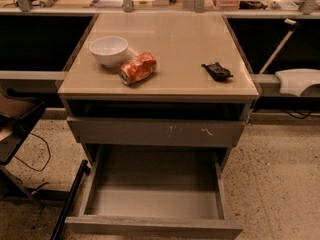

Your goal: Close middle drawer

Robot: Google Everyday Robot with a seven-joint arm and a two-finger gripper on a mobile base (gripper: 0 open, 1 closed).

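The middle drawer is pulled far out toward the camera at the bottom of the view. Its smooth grey inside holds nothing, and its plain front panel runs along the bottom edge. Above it, the drawer front with pale scratch marks stands slightly out from the cabinet, with a dark gap over it. The gripper is not in view.
On the beige cabinet top are a white bowl, a crushed orange can lying on its side, and a small black object. A white object sits at right. A dark bar and cables lie left on the speckled floor.
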